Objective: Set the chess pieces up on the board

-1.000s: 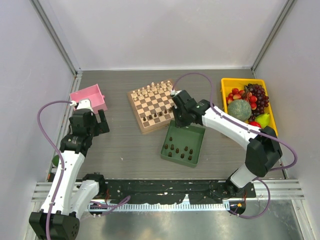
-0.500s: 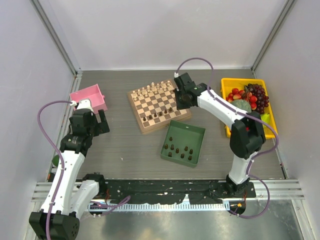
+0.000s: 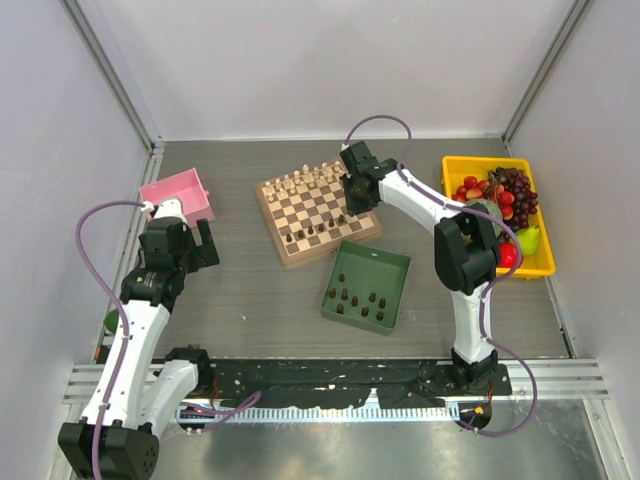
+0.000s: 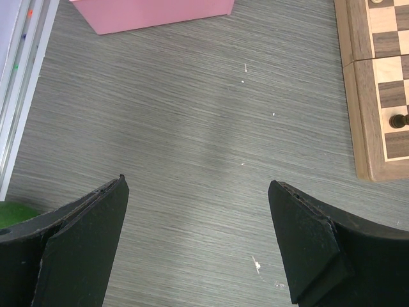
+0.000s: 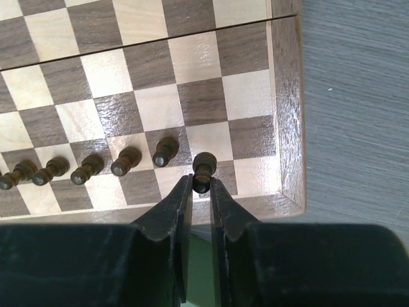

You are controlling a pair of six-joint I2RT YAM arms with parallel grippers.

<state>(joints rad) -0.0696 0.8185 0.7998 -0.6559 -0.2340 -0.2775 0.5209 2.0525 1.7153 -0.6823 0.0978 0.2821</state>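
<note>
- Six pawns (image 5: 126, 160) along the near edge of the board (image 5: 192, 57), wrist view: five upright in a row, plus the end pawn (image 5: 203, 164) at the row's 3 o'clock end, one file short of the corner.
- End pawn pinched at the tips of the right gripper (image 5: 201, 184), jaws almost together; resting on its square or lifted, cannot tell.
- More dark men (image 3: 352, 297) loose in the green tray (image 3: 378, 266), at 5 o'clock from the board.
- Pale men (image 3: 305, 180) lined along the board's 12 o'clock edge.
- Fruit bin (image 3: 480, 162) at 3 o'clock from the board, apart from it.
- Left gripper (image 4: 198, 211) spread wide, holding nothing, over bare table (image 4: 192, 115); pink box (image 4: 153, 13) at its 12 o'clock, board corner at its 2 o'clock.
</note>
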